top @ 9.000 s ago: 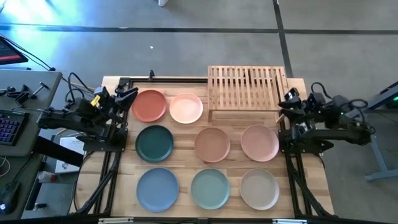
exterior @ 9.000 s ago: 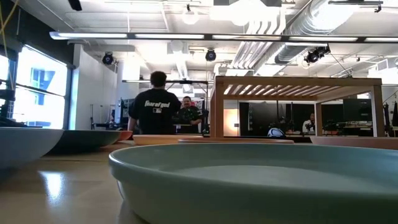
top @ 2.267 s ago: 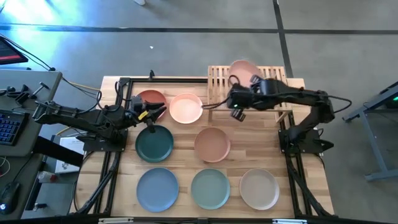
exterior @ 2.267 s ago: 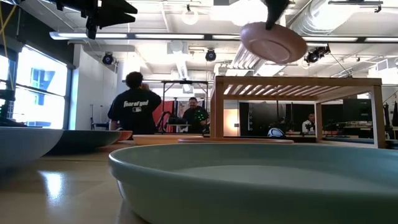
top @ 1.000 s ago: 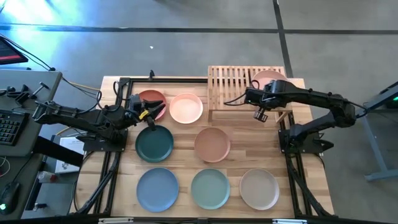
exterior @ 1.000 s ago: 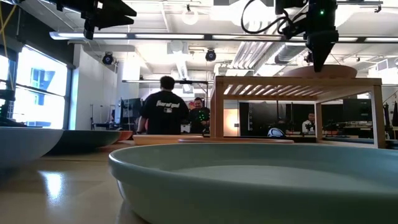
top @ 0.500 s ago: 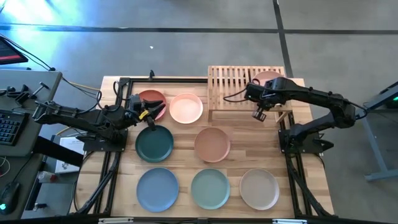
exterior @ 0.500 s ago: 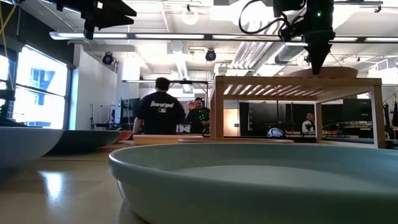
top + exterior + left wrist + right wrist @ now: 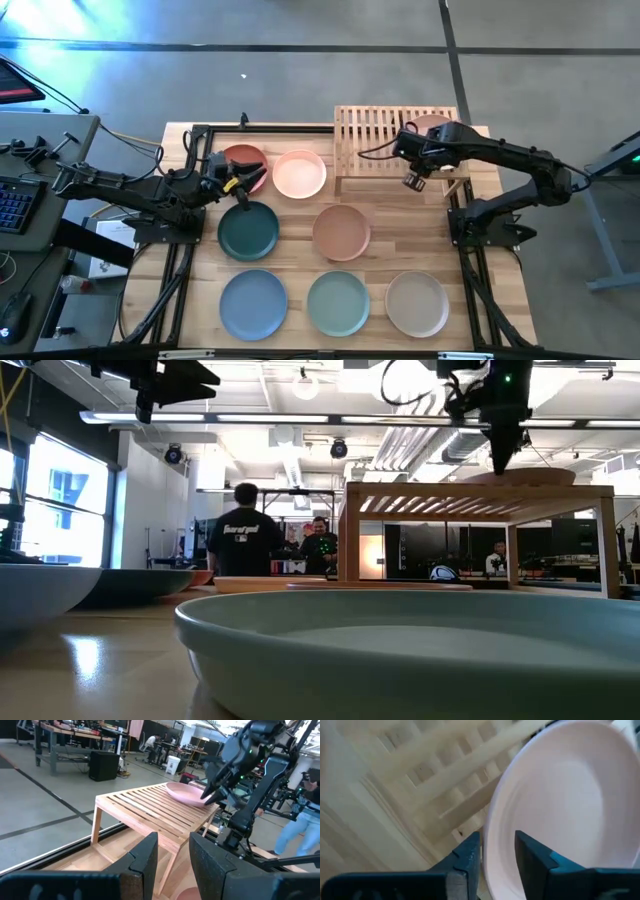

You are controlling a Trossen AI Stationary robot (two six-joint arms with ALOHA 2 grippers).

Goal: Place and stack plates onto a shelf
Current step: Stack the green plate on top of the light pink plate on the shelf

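right wrist view catches the right gripper [image 9: 495,855] parted around the salmon plate's [image 9: 560,805] rim on the shelf [image 9: 420,785], a detail hidden from above.

Open industrial lab or workshop: exposed ceiling ducts [image 9: 420,430], polished concrete floor [image 9: 300,85], workbenches [image 9: 70,730] with equipment, people [image 9: 238,540] at stations behind.

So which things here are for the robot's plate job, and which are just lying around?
For the job:
- salmon plate, lying on the shelf
- seven plates waiting on the table, such as the teal plate and mint plate
- right gripper, left gripper

Just around:
- keyboard
- person in the room behind
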